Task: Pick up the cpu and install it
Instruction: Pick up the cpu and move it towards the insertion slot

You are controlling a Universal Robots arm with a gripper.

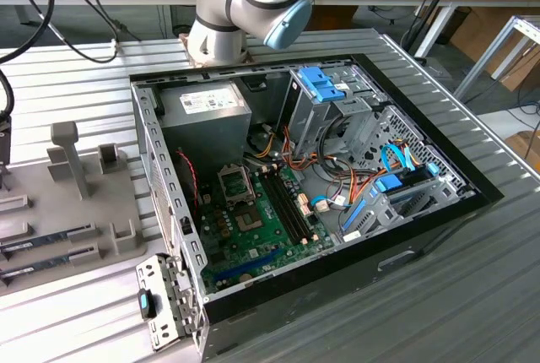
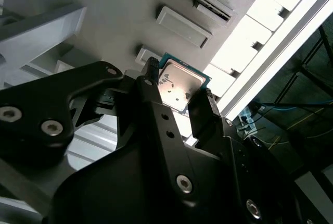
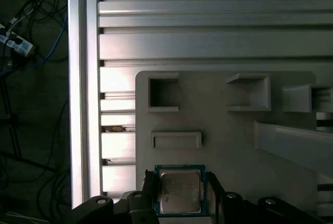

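While one cpu (image 3: 179,190) is counted over one grey tray (image 3: 234,151), with one open computer case (image 1: 354,283) beside that tray, the gripper (image 2: 177,86) is seen clamped on the cpu. Its two fingers (image 2: 204,110) are pressed against opposite edges, parted to chip width. The cpu is placed near the tray's edge; lifted or resting cannot be told.

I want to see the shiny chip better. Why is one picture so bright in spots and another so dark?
In the second wrist view, light glares white off the table slats and gleams on the cpu; in the first wrist view the picture is dim, the cpu's top dull grey; the exterior view is evenly lit.
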